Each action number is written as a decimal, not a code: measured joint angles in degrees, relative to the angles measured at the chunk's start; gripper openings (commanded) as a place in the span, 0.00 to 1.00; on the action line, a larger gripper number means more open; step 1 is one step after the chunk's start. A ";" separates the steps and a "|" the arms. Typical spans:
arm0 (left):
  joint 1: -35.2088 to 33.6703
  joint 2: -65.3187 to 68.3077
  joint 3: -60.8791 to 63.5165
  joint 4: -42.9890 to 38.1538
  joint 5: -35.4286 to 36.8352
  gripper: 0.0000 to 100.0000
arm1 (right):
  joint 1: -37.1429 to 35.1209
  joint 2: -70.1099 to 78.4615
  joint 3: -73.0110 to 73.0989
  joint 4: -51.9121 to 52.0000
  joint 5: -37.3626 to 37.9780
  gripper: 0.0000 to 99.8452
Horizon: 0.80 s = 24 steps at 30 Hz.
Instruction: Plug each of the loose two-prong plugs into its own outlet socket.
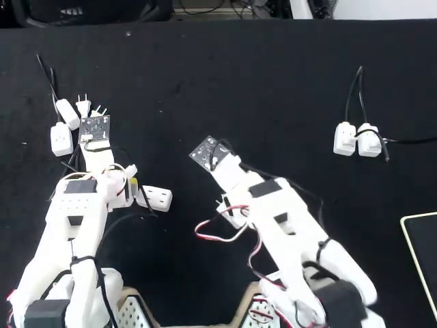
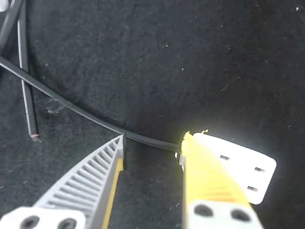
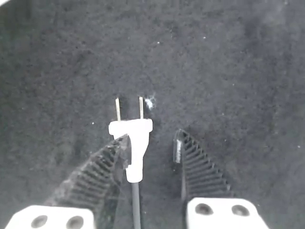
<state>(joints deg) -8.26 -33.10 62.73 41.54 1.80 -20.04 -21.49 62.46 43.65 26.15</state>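
My left gripper (image 2: 153, 140) is open low over the black mat. A thin black cable (image 2: 71, 107) runs between its fingertips to a white outlet socket (image 2: 240, 167), which lies right beside the yellow-taped finger (image 2: 209, 186). In the high view that socket (image 1: 156, 198) sits just right of the left arm. My right gripper (image 3: 151, 138) is open around a white two-prong plug (image 3: 132, 136). The plug leans against one finger, prongs pointing away from the wrist. Two more loose plugs (image 1: 90, 107) lie at the far left.
White sockets (image 1: 61, 139) with black cables lie at the far left beside the left arm. At the far right a plug (image 1: 369, 141) sits joined to a socket (image 1: 344, 139). A light-edged dark tablet (image 1: 422, 260) lies at the right edge.
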 measured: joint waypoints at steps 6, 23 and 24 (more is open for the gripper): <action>0.00 0.00 0.00 0.00 0.00 0.20 | -1.76 1.76 -3.60 6.59 -0.26 0.14; 0.00 0.00 0.00 0.00 -0.09 0.20 | -5.19 -1.32 0.97 3.87 -0.09 0.01; 0.00 0.00 0.00 0.00 -0.09 0.20 | -4.75 -2.02 0.97 4.40 -0.09 0.01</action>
<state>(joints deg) -8.26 -33.10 62.73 41.54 1.71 -24.79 -23.52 63.43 48.04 26.07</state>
